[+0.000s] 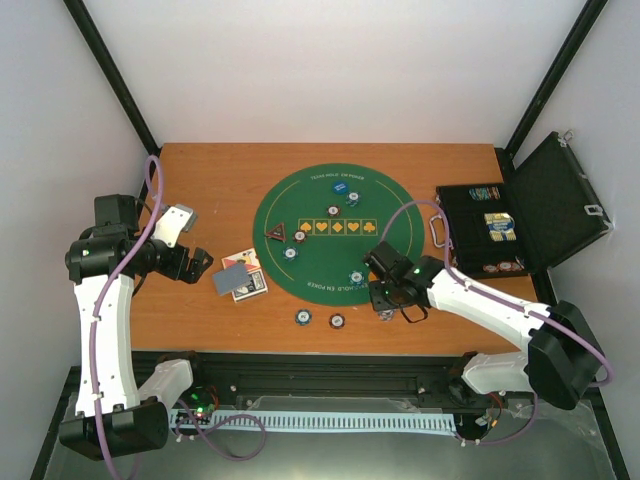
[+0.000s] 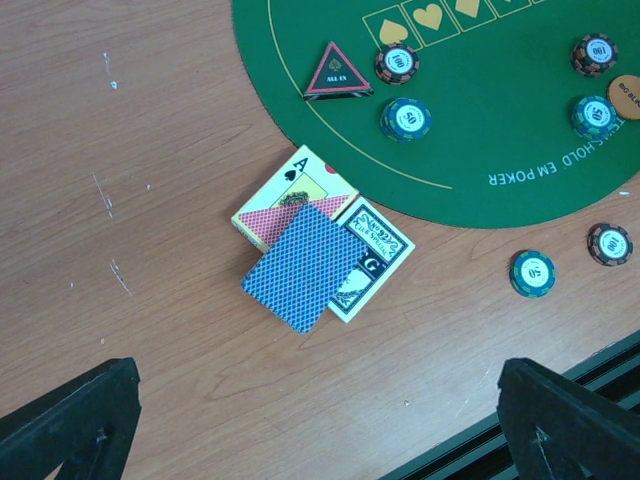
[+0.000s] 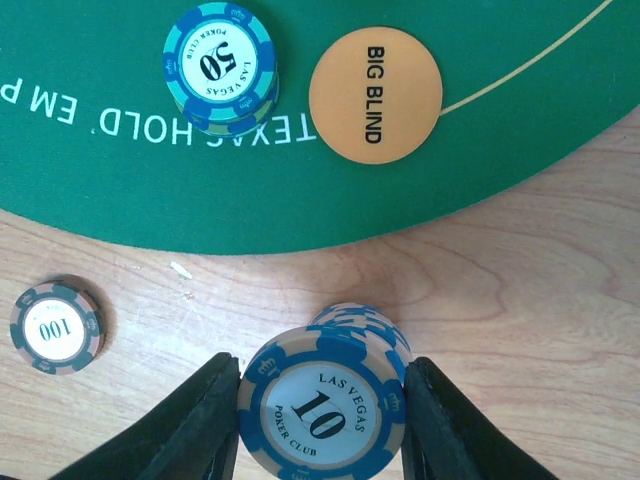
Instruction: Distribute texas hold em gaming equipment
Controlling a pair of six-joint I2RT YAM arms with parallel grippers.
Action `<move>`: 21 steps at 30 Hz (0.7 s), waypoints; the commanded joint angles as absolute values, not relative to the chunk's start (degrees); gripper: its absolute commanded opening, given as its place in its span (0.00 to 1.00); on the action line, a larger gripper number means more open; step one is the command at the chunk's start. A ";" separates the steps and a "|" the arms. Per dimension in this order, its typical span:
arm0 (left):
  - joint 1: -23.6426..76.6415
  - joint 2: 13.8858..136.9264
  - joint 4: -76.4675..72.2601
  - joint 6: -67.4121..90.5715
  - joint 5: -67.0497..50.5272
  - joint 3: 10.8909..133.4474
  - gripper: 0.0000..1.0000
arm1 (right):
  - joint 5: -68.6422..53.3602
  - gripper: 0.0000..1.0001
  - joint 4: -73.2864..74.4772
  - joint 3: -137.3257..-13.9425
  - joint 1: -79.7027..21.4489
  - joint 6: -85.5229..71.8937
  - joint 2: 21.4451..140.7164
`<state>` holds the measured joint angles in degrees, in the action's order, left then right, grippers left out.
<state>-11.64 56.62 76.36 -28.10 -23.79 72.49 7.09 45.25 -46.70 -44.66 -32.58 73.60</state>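
Where the round green Texas Hold'em mat (image 1: 335, 245) ends at its near edge, the right hand (image 3: 320, 368) is closed on a stack of blue 10 chips (image 3: 322, 408). One finger presses each side of the stack, which is over bare wood just off the felt. Whether the stack rests on the tabletop or is raised off it cannot be told. Beyond it on the mat lie an orange Big Blind disc (image 3: 375, 95) and, beside that, a teal 50 chip stack (image 3: 220, 65). A lone 100 chip (image 3: 57, 327) sits on the wood, apart from the held stack, and an off-mat 50 chip (image 2: 532, 273) lies near it.

The left hand (image 2: 318, 390) hangs over the left part of the tabletop with its fingers (image 2: 70, 420) spread wide and nothing between them. Ahead of it a blue-backed playing card (image 2: 303, 265) lies across two card boxes: a yellow-and-red box showing an ace of spades (image 2: 290, 190) and a black-and-white box (image 2: 378, 250). All three are just outside the mat's edge. On the mat close by stand the red-black triangular ALL IN marker (image 2: 337, 72), a second 100 chip (image 2: 397, 63) just beside it, and a teal 50 chip (image 2: 406, 118) near both. The black case (image 1: 560, 195) stands open at the right edge of the tabletop, with some chips in its tray.
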 commanded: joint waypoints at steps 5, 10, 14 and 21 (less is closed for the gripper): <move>-11.81 56.80 76.37 -27.18 -24.43 73.49 1.00 | 8.41 0.15 47.78 -49.31 -44.36 -32.00 71.55; -11.81 56.82 76.36 -27.37 -24.07 73.05 1.00 | 8.52 0.14 49.00 -52.41 -45.43 -31.82 72.64; -11.86 56.78 76.09 -27.16 -24.32 72.91 1.00 | 9.03 0.14 49.32 -58.10 -48.11 -31.32 77.15; -11.78 57.90 76.05 -26.93 -23.86 72.13 1.00 | 8.23 0.13 47.64 -72.32 -52.06 -28.86 92.35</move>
<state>-11.64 57.30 76.34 -28.05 -23.79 72.44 8.14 48.97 -65.32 -49.84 -30.87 84.97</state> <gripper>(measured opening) 0.999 0.399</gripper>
